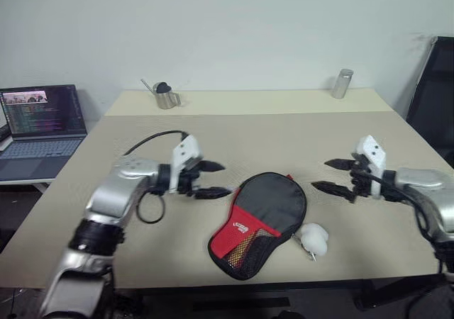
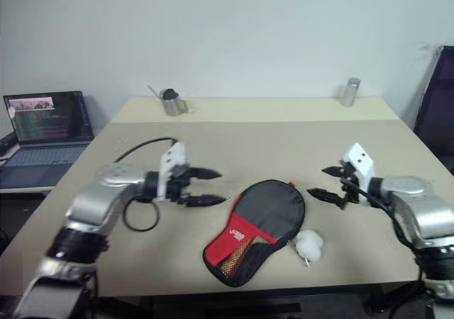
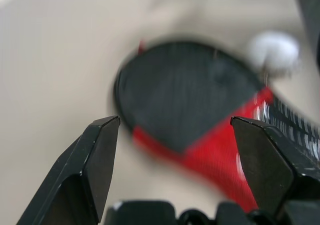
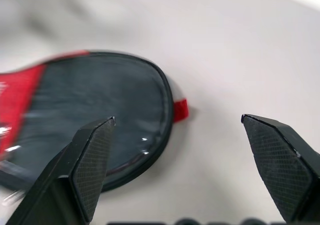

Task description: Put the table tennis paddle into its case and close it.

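Case lies flat at lower centre of the frame on the table, between my left end effector and right end effector, both released and empty.

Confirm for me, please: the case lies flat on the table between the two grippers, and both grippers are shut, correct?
Not quite. The case does lie flat on the table between them, but the left gripper and right gripper are both open, as both wrist views show.

Matt fabric case on smooth matt table.
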`<state>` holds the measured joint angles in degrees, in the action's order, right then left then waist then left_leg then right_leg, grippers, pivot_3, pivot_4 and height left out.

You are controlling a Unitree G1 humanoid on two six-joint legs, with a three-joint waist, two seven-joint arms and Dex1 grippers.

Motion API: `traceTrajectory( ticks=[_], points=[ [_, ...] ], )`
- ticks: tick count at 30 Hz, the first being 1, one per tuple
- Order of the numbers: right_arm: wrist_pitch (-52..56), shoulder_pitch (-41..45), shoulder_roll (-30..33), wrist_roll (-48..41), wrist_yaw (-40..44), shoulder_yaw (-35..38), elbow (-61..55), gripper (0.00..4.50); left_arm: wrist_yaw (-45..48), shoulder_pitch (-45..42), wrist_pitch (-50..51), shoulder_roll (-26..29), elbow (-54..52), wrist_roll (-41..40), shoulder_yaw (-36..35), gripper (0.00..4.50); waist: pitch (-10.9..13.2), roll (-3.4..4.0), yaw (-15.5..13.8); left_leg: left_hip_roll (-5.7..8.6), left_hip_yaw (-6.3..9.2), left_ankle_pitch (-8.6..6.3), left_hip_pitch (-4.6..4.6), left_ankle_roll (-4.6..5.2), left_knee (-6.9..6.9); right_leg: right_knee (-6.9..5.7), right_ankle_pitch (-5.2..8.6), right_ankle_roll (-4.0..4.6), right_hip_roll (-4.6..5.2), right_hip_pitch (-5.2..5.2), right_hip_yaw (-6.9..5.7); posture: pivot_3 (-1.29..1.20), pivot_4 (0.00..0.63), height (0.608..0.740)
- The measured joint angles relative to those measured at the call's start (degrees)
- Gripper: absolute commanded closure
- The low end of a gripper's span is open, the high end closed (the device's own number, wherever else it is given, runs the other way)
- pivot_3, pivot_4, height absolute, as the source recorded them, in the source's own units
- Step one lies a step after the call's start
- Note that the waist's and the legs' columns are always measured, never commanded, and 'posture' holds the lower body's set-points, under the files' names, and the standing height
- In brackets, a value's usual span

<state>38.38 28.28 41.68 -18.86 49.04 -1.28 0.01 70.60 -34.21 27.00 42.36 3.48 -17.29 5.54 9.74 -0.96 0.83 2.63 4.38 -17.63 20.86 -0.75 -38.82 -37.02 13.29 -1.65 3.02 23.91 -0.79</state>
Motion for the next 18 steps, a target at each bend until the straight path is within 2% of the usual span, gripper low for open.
traceTrajectory(
  ticks=[4,13,18],
  points=[
    [2.8,0.27,-3.71,1.45,-2.98,-2.53,0.83,0.04,-1.05,2.26,0.14,0.55,-1.03,0.43,-0.04,0.61,0.01,0.01,-1.1,0.07,-0.02,-0.03,0.25,0.05,-0.03,0.0,-0.01,0.0,0.05,0.21,0.02,0.0,0.15,0.74],
    [7.2,1.14,-5.72,2.32,-4.45,-3.52,5.05,0.04,-3.83,4.27,1.79,0.49,-5.83,0.09,-0.04,0.61,0.01,0.01,-0.68,0.03,-0.11,-0.1,0.17,0.17,0.0,-0.08,-0.01,0.0,0.02,0.22,0.08,0.0,0.15,0.74],
    [8.35,1.49,-6.77,1.82,-3.94,-3.52,5.38,1.59,-4.96,4.72,2.64,0.49,-6.41,-0.01,-0.04,0.61,0.01,0.02,-0.55,0.02,-0.14,-0.14,0.12,0.26,0.0,-0.1,-0.01,0.0,0.01,0.2,0.1,0.0,0.15,0.74]
  ],
)
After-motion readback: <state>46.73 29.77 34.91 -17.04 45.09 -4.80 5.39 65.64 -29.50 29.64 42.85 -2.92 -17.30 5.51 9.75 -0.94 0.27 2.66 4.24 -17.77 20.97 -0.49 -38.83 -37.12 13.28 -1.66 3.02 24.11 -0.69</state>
